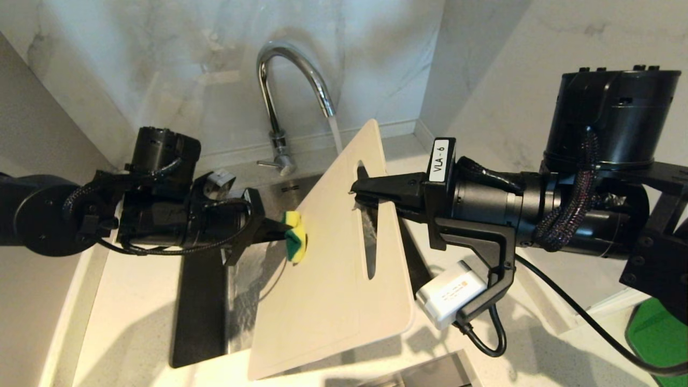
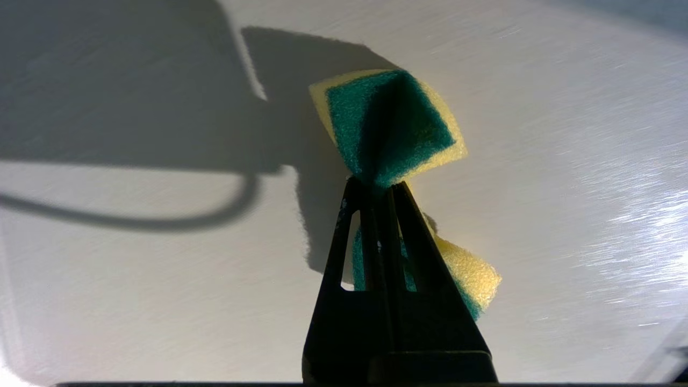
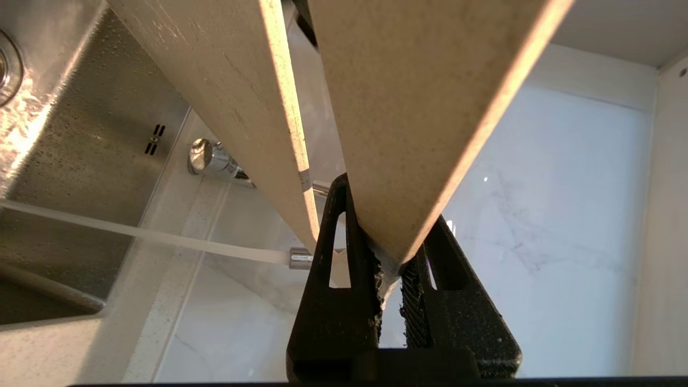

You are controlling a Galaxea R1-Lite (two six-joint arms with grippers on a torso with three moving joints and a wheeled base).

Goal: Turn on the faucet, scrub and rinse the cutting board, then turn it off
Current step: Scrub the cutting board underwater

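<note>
The board stands tilted on edge over the sink, its top corner up near the faucet and its lower edge out past the sink's front rim, above the desk. Its long handle slot runs down the side nearer the right arm. Water runs from the spout in a thin stream and falls behind the board into the sink.

The right pincer comes in level from the right and is clamped on the strip of board beside the slot, one finger reaching through the slot; in the right wrist view the board's edge sits pinched between the two black fingers, which stand narrow on it. That view also shows the faucet's spout tip with the stream crossing over the wet steel basin.

The left pincer reaches in slanting down from the left, squeezed tight on a sponge, green and yellow, which bulges out to either side of the fingertips. The sponge presses flat against the board's broad face, about midway up near the left edge. In the left wrist view the sponge lies against the pale surface with the arm's shadow beside it.

The faucet stands at the sink's back edge, against the marble wall, its small lever pointing out sideways at the base.
</note>
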